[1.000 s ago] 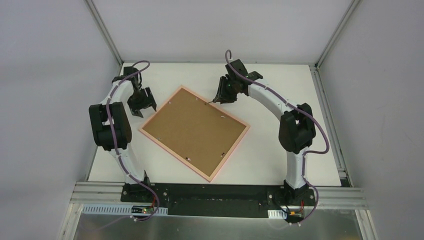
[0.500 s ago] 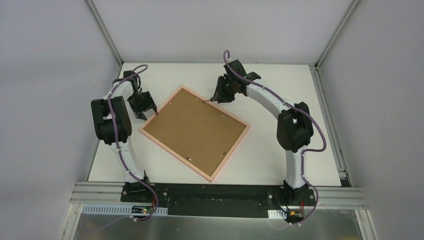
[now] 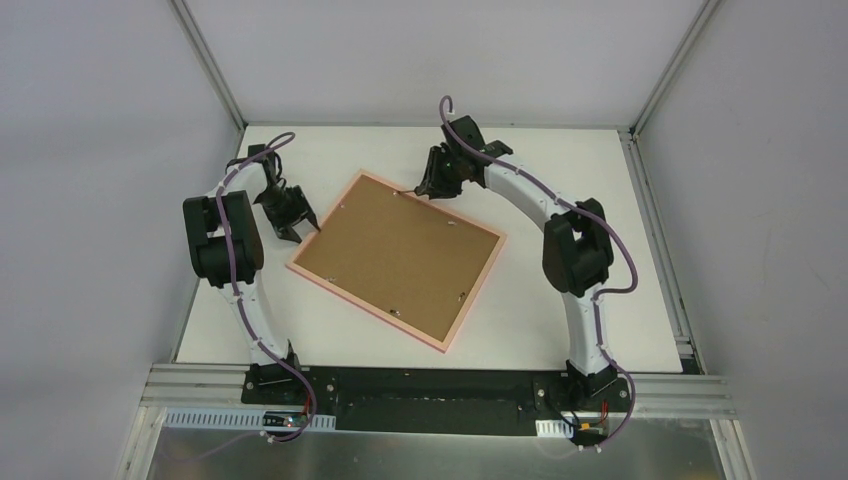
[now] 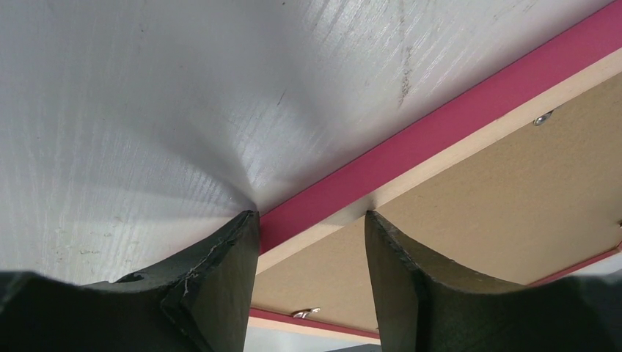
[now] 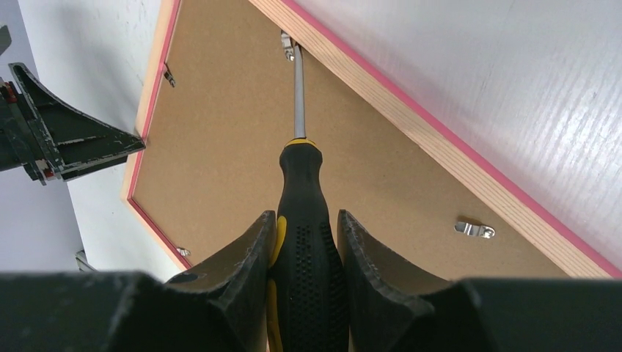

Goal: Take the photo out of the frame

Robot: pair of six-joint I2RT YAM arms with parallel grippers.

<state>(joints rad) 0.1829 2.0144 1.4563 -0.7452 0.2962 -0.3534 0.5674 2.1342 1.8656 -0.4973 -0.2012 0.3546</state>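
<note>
The pink frame (image 3: 366,309) lies flat and face down near the middle of the white table (image 3: 520,320), turned at an angle to the table's edges, with one corner pointing to the far side and one towards the arm bases. Only its brown backing board (image 3: 400,255) shows, so the photo stays hidden underneath, inside the frame. On the left side, the left gripper (image 4: 312,249) sits low at the frame's left edge with its jaws apart and nothing between them but that edge. One black finger (image 4: 213,293) is out over the bare table just beside the pink border, and the other is in over the backing board. Whether the fingertips actually press on the wood cannot be told from here. Over on the far side, the right gripper (image 5: 304,242) is clamped tight on a screwdriver (image 5: 301,183), with its fingers squeezing the black-and-yellow handle from both sides. The steel shaft runs out ahead of the gripper across the board, and its tip meets a small metal retaining clip (image 5: 287,42) right at the inner lip of the far edge. A second clip (image 5: 474,229) sits further along that same edge, lying flat on the board. A third clip (image 5: 167,73) hugs the adjoining side, close to where the left gripper's finger reaches the border.
</note>
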